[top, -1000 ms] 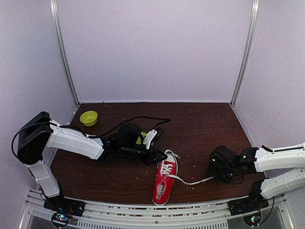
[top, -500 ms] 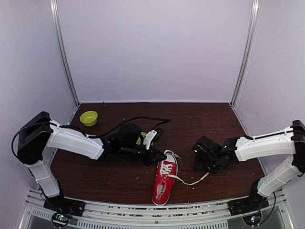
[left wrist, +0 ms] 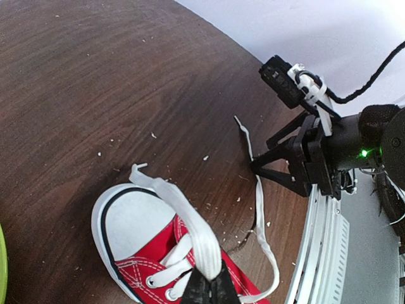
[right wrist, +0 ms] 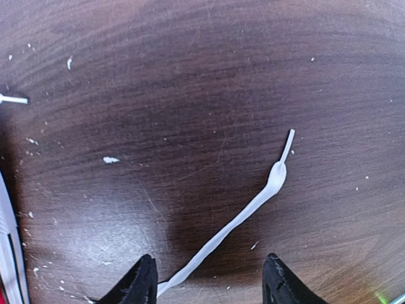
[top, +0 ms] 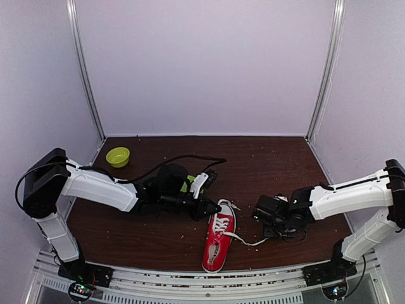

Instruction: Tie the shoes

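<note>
Dark wood-grain tabletop [right wrist: 190, 76], flecked with pale crumbs [right wrist: 111, 159], filled the right wrist view. Over it the right gripper [right wrist: 209, 282] hung with its fingers spread wide, straddling the free white lace end [right wrist: 250, 212], which lay flat on the wood to the right of the small red canvas sneaker [top: 218, 240] with its white toe cap. At the sneaker's toe end, the left gripper [left wrist: 209, 290] had its fingers pressed together on the other white lace [left wrist: 186, 221], which ran across the toe cap. The flat lace might slide out from under closing fingertips, and any tug from the left could drag the unanchored sneaker.
</note>
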Controlling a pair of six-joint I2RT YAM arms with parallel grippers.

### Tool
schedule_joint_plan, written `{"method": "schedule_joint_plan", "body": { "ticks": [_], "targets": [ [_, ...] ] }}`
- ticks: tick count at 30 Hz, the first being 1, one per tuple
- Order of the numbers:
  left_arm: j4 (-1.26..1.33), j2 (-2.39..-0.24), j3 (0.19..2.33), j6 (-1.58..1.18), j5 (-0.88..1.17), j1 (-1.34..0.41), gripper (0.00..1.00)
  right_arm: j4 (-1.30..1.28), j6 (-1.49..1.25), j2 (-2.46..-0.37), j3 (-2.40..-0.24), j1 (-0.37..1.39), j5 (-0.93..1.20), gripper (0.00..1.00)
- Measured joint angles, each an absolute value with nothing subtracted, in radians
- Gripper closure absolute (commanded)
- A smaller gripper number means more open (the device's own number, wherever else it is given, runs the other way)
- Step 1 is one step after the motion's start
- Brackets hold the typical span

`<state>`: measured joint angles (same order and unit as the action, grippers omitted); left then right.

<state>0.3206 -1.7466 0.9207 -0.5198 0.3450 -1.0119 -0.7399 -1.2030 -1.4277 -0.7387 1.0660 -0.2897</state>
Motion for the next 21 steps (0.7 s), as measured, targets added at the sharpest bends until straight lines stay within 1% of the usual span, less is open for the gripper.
{"method": "schedule_joint_plan", "body": {
  "ticks": [11, 13, 15, 17, 20, 21],
  "targets": [
    [0.321, -1.747, 0.921, -0.52, 0.345, -1.012, 1.0, -0.687, -1.208, -1.468, -0.721, 1.06, -0.245, 0.47],
    [0.321, -1.747, 0.921, -0.52, 0.345, -1.012, 1.0, -0.677, -1.21, -1.471, -0.715, 1.059, -0.237, 0.48],
    [0.321, -1.747, 0.921, -0.52, 0.345, -1.012, 1.0, -0.659, -1.218, -1.469, -0.699, 1.058, -0.231, 0.56],
    [0.321, -1.747, 0.921, -0.52, 0.348, -1.012, 1.0, -0.636, -1.227, -1.463, -0.688, 1.058, -0.227, 0.69],
    [0.321, -1.747, 0.921, -0.52, 0.36, -1.012, 1.0, -0.602, -1.23, -1.445, -0.667, 1.048, -0.225, 0.95],
    [0.321, -1.747, 0.921, -0.519, 0.363, -1.012, 1.0, -0.587, -1.233, -1.437, -0.658, 1.041, -0.223, 1.0]
  ]
}}
